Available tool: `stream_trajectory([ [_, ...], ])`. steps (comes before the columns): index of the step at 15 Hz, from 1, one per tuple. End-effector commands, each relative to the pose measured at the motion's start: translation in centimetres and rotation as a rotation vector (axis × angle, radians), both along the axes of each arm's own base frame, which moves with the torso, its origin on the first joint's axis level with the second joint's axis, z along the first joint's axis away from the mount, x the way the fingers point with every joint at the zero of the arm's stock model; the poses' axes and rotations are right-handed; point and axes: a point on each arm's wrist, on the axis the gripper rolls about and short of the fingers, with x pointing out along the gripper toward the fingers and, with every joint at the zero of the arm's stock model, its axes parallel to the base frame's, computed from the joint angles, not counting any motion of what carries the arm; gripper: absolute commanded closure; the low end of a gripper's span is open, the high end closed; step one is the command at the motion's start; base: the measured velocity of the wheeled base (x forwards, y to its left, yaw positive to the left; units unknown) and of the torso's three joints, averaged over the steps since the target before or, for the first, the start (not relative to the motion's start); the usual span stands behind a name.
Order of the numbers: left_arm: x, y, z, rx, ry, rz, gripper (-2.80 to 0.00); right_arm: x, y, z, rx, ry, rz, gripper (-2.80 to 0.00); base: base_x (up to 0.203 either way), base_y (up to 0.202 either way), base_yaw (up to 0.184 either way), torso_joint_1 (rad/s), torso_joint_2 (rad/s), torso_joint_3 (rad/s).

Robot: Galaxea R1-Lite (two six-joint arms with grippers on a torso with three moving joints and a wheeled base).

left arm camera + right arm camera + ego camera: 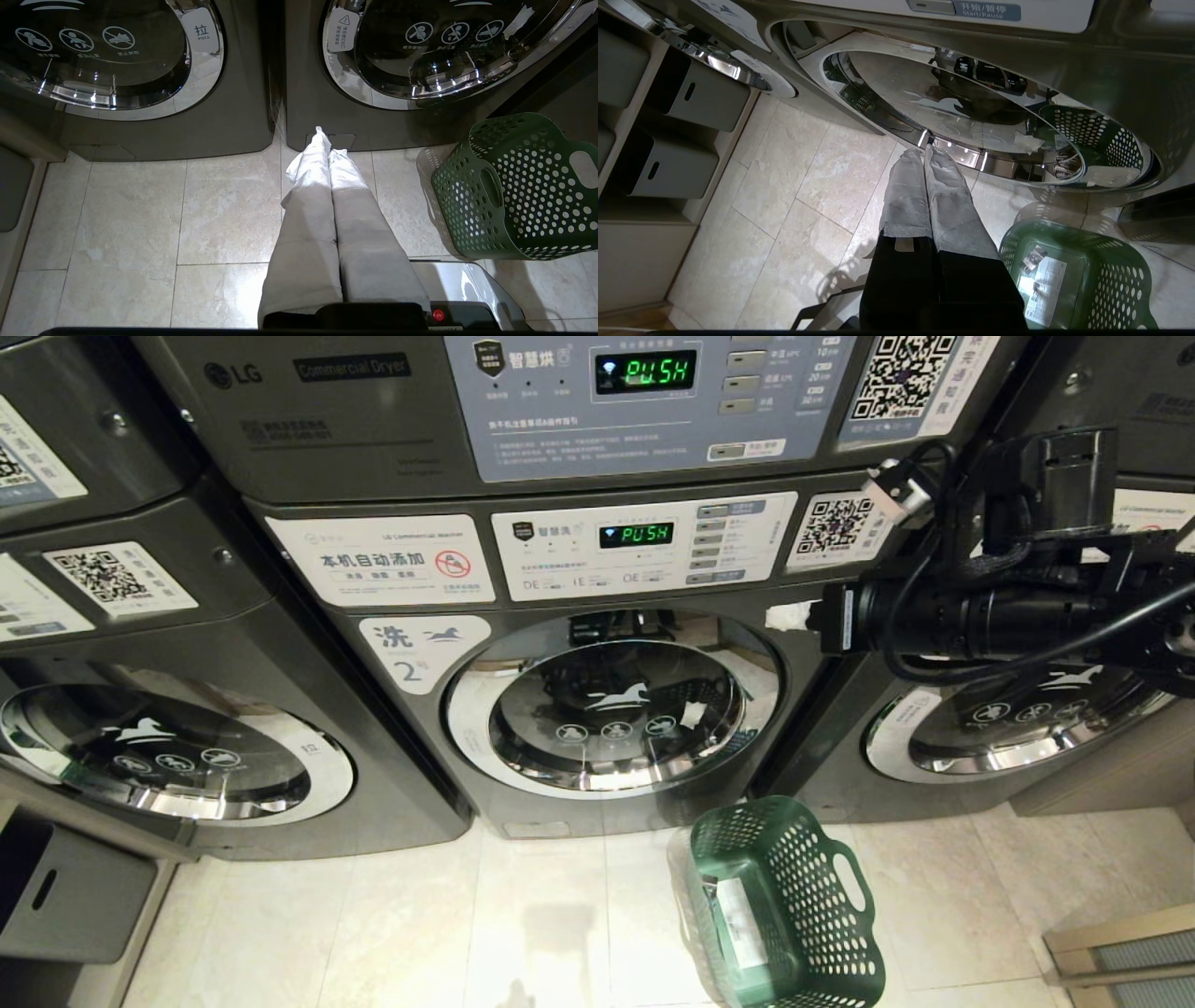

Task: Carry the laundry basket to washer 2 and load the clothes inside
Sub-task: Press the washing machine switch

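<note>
washer 2 (pixel 607 709) stands straight ahead of us, a dark grey front loader with its chrome-ringed glass door closed and a white label bearing a horse and a "2". similar machines (pixel 168 756) sit on either side, with a dryer panel (pixel 644 392) above. laundry basket (pixel 789 905), green with round holes, rests on the pale tiled floor (pixel 373 933) just in front of washer 2, toward our right; only a white sticker shows on its base. our right gripper (pixel 924 154) is raised near the door, jaws pressed together and holding nothing. our left gripper (pixel 327 140) hangs low over the floor, jaws also pressed together, empty.
</note>
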Motion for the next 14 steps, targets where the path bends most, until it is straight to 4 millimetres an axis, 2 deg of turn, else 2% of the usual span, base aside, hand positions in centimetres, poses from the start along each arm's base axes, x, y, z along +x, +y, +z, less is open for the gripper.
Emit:
stream_trajectory([
  [1,0.0,0.0,0.0,0.000,0.002,0.000,0.00,1.8,1.0,-0.7,-0.004,0.008,0.008,0.00,0.000,0.000,0.000,0.000,0.00,0.000],
  [9,0.0,0.0,0.0,-0.002,0.002,0.000,0.00,4.9,2.6,0.5,0.009,-0.052,-0.030,0.00,0.000,0.000,0.000,0.000,0.00,0.000],
  [12,0.0,0.0,0.0,0.000,0.002,-0.001,0.00,5.2,2.8,0.8,0.016,-0.036,-0.028,0.00,0.000,0.000,0.000,0.000,0.00,0.000],
  [14,0.0,0.0,0.0,0.000,0.002,0.000,0.00,5.0,3.8,0.8,0.041,-0.020,-0.011,0.00,0.000,0.000,0.000,0.000,0.00,0.000],
])
